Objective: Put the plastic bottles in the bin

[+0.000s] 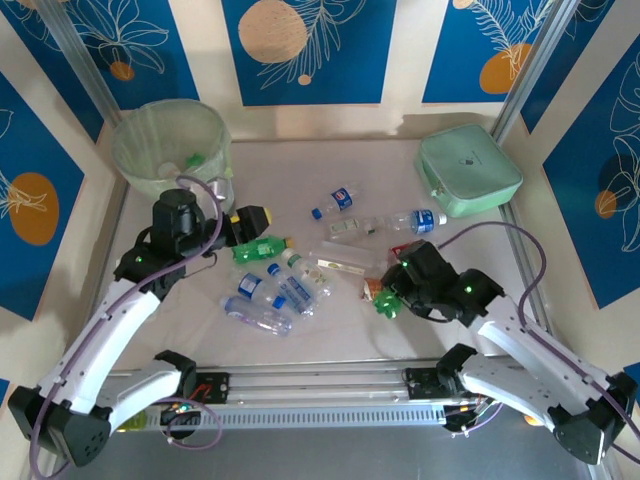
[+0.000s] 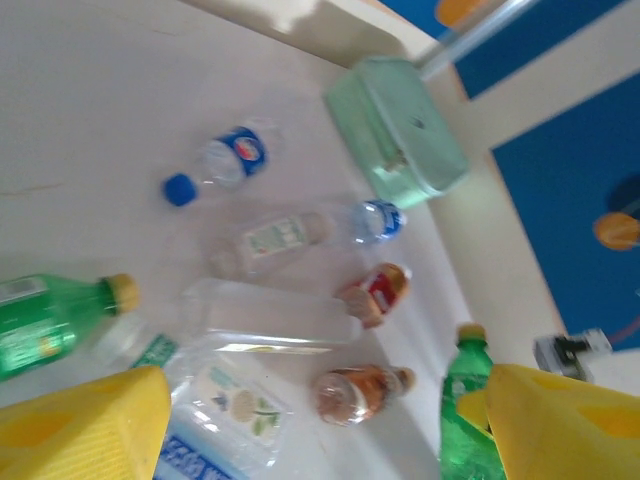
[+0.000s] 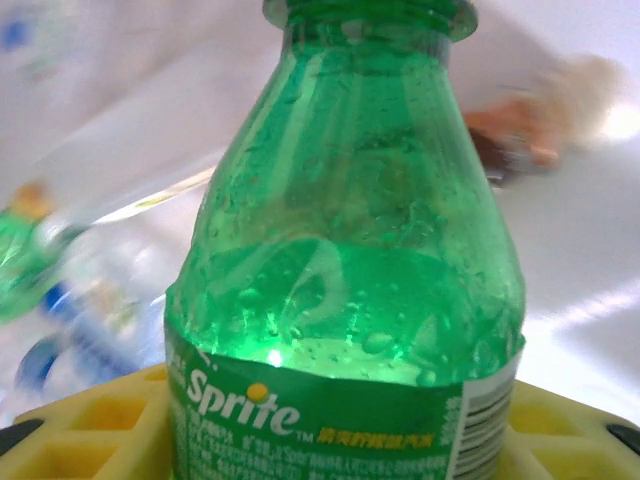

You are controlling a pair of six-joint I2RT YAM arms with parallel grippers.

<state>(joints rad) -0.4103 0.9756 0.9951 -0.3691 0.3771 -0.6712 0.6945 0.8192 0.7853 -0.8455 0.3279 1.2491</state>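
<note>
Right gripper [image 3: 340, 450]: yellow gridded fingers clamped on a shiny green Sprite bottle [image 3: 350, 250], at 4 o'clock on the white table [image 1: 280, 175].
Left gripper [image 2: 325, 405]: smooth yellow fingers wide apart.
Other bottles [image 1: 270, 300]: squashed clear and green plastic, mid-table.
Bin [image 1: 125, 150]: round, see-through, pale green bag inside, at 10 o'clock.

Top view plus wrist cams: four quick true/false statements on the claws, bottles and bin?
1. The right claw is closed on a green Sprite bottle. True.
2. The left claw grips a bottle. False: it is open and empty.
3. The bin stands at the table's far right corner. False: it is at the far left, and the mint-green case is at the far right.
4. A blue-capped bottle lies on the table. True.
</note>
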